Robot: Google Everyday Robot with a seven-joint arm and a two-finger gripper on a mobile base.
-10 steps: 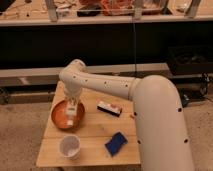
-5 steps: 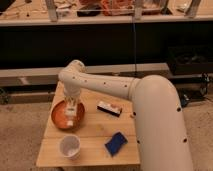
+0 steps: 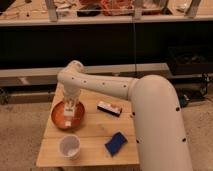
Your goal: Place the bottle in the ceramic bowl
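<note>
Since your gripper (image 3: pixel 69 111) hangs over the ceramic bowl (image 3: pixel 58 118), the bottle (image 3: pixel 68 119) can drop safely. Whether its fingers grip, you cannot tell.

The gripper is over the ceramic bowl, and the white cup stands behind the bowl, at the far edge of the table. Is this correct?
Not quite. The camera view shows the gripper over the ceramic bowl, but the white cup stands in front of the bowl, at the near edge of the table, not the far edge.
</note>
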